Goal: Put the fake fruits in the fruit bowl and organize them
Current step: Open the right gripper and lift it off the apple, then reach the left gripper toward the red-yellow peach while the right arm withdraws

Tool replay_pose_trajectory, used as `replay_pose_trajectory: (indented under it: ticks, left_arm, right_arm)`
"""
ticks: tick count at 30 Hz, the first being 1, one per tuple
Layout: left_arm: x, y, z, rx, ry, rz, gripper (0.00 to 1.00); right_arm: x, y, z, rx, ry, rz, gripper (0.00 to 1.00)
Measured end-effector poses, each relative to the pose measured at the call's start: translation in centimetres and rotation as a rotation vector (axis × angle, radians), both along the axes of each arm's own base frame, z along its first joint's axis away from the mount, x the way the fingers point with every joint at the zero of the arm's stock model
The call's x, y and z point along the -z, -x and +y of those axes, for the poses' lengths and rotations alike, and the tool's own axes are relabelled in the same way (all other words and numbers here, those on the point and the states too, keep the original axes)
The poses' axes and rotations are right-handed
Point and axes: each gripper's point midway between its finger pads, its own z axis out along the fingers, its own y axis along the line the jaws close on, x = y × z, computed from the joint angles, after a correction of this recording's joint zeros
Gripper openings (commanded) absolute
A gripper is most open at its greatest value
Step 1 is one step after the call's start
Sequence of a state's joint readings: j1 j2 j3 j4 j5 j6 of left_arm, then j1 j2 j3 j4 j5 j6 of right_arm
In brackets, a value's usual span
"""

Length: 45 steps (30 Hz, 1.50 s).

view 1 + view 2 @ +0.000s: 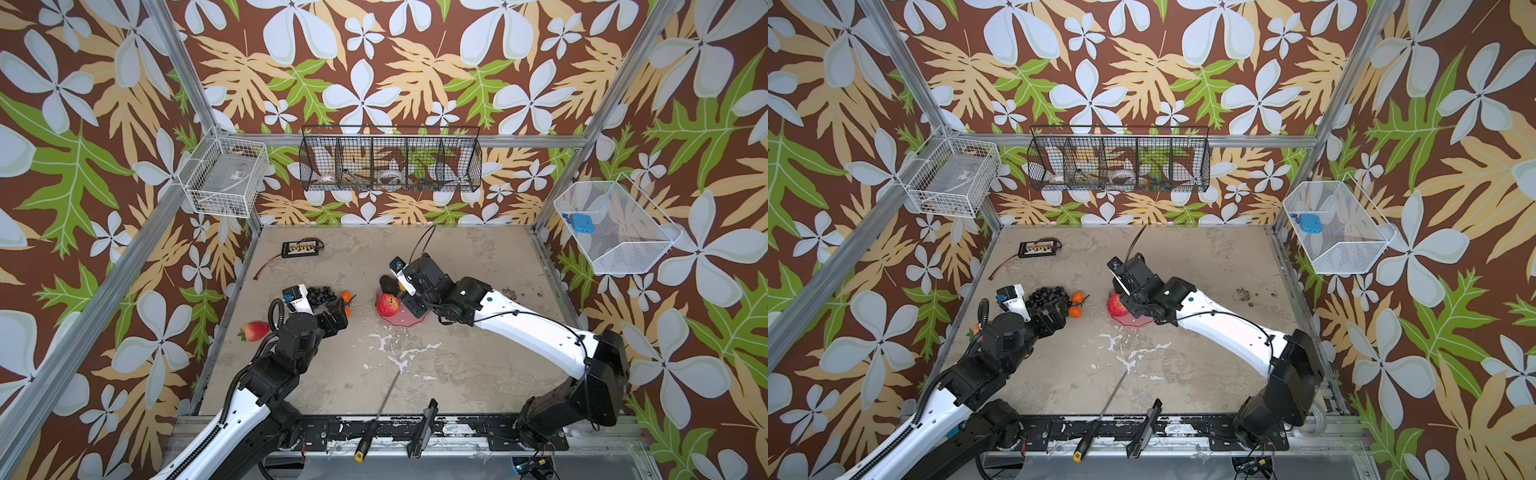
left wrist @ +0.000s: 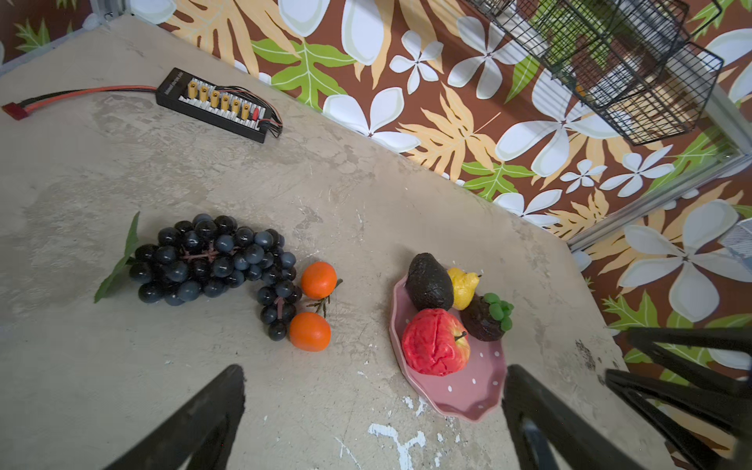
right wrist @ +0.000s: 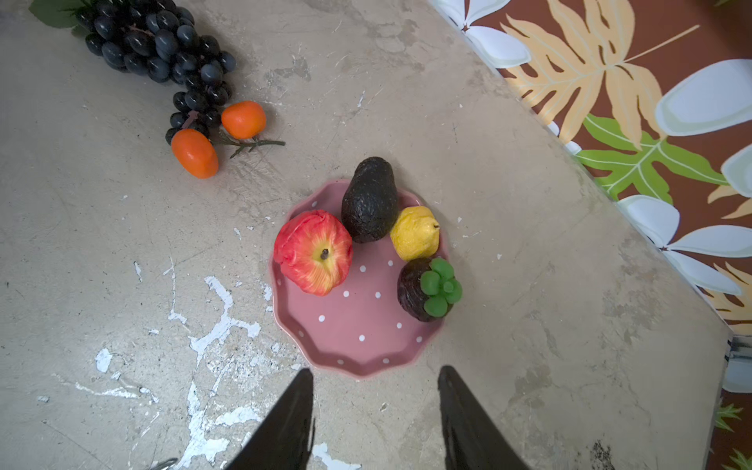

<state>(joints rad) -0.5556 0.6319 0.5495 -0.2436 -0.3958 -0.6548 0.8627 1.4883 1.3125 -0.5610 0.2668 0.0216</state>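
Across the grey, scuffed table [image 1: 457, 353], fruit lies in two groups; on the back wall hangs a long black wire basket [image 1: 390, 164], its compartments holding oddments too small to make out; white wire basket [image 1: 224, 178] on the left wall, contents unclear; white mesh basket [image 1: 615, 228] on the right wall holds a blue item [image 1: 579, 222]. Fruit bowl [image 3: 358, 337] sits mid-table, pink with white dots; inside it a red apple [image 3: 313, 252], a dark avocado [image 3: 370, 199] leaning over the rim, a yellow lemon [image 3: 415, 232] and a brown-green piece [image 3: 423, 291], all crowded to one side, the other side bare. Grape bunch [image 2: 211, 260] lies on the table apart from the bowl; two oranges [image 2: 318, 280] touch its end; strawberry [image 1: 254, 331] lies alone at the left edge, beside the left arm. Right gripper [image 3: 376, 370] hangs over the bowl's rim, claw released, nothing between the fingers; left gripper [image 2: 374, 370] hangs near the oranges, claw spread wide, empty.
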Motion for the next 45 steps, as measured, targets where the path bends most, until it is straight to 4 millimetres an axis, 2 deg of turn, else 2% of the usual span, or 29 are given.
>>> replay_pose_trajectory:
  ticks: [9,13,16,21,24,29,34,39,45]
  left_arm:
    - [0.6,-0.1,2.3,-0.125,0.032,-0.019,1.0]
    - [1.1,-0.5,3.9,-0.229,0.035,-0.005,1.0]
    - [2.2,-0.9,5.7,-0.333,0.037,0.034,1.0]
    - [5.1,-1.4,9.9,-0.521,0.093,0.129,1.0]
    - [7.1,-1.4,11.4,-0.586,0.122,0.186,1.0]
    - [9.0,-1.8,14.0,-0.698,0.171,0.234,1.0]
    - [10.9,-1.3,17.2,-0.841,0.203,0.278,1.0]
    - [12.6,-1.0,18.5,-0.934,0.225,0.313,1.0]
    - [14.6,-0.9,19.3,-1.01,0.27,0.352,1.0]
  right_arm:
    - [-2.4,5.1,-7.5,0.09,-0.232,-0.172,0.66]
    - [-3.8,6.3,-9.1,0.139,-0.39,-0.226,0.69]
    - [-3.4,6.8,-10.0,0.183,-0.458,-0.23,0.7]
    - [-2.6,7.5,-10.8,0.221,-0.521,-0.212,0.7]
    - [-2.6,7.8,-11.1,0.223,-0.541,-0.214,0.71]
    - [-3.3,8.4,-11.8,0.227,-0.582,-0.23,0.72]
    - [-3.1,8.8,-12.5,0.235,-0.603,-0.243,0.74]
    - [-2.7,8.8,-12.3,0.232,-0.596,-0.234,0.74]
    - [-1.3,8.6,-10.9,0.197,-0.56,-0.173,0.74]
